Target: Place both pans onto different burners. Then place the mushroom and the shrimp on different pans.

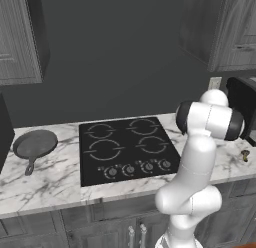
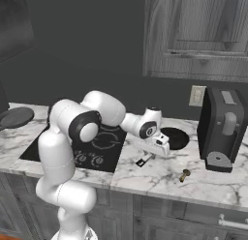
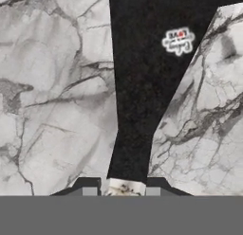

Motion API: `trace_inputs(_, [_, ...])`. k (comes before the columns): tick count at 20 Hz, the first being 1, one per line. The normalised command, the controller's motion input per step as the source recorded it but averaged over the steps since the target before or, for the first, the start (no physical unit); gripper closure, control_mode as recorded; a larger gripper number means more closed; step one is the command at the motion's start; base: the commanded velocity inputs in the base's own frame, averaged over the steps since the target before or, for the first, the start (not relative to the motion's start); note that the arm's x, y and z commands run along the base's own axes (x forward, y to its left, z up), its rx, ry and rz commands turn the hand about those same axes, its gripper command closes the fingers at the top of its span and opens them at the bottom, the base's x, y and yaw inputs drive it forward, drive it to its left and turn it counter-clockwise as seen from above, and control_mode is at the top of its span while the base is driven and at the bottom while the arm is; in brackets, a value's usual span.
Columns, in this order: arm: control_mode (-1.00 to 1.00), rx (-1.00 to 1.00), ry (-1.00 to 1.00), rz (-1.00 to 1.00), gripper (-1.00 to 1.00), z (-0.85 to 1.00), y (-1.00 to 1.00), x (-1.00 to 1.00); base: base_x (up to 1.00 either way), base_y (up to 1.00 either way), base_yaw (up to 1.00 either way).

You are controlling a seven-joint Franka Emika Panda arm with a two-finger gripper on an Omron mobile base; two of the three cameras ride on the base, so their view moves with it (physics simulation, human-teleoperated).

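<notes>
Your gripper (image 2: 143, 161) pinches the black pan's handle (image 3: 137, 111) on the counter (image 2: 160, 178).
Black pan (image 2: 174, 137) at 1 o'clock of gripper; mushroom (image 2: 184, 174) at 4; grey skillet (image 1: 34, 144) left of cooktop (image 1: 127, 148).

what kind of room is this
A kitchen, rendered rather than real: a black cooktop with ring burners set into a marble counter, grey cabinets on the wall, and a coffee machine.

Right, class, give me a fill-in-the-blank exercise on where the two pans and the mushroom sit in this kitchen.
1. The grey skillet rests on the marble counter to the ____ of the cooktop.
2. The number of pans on the burners is ____.
3. The mushroom lies in front of the ____ machine.

Missing words: left; zero; coffee
</notes>
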Motion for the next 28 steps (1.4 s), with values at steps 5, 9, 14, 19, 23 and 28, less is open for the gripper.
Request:
trace_inputs(5, [-1.0, 0.0, -0.01, 0.0, 1.0, 0.47, 0.17, -0.02, 0.0, 0.0, 0.0])
trace_inputs(9, [-1.0, -0.01, -0.04, 0.0, 1.0, 0.44, 0.24, -0.16, 0.0, 0.0, 0.0])
trace_inputs(14, [-1.0, -0.02, -0.13, 0.0, 1.0, 0.33, 0.25, -0.27, 0.0, 0.0, 0.0])
trace_inputs(19, [-1.0, -0.04, -0.29, 0.01, 1.0, 0.23, 0.18, -0.32, 0.0, 0.0, 0.0])
trace_inputs(23, [-1.0, -0.04, -0.35, 0.04, 1.0, 0.27, 0.15, -0.34, 0.0, 0.0, 0.0])
trace_inputs(28, [-1.0, -0.06, -0.38, 0.07, 1.0, 0.23, 0.18, -0.39, 0.0, 0.0, 0.0])
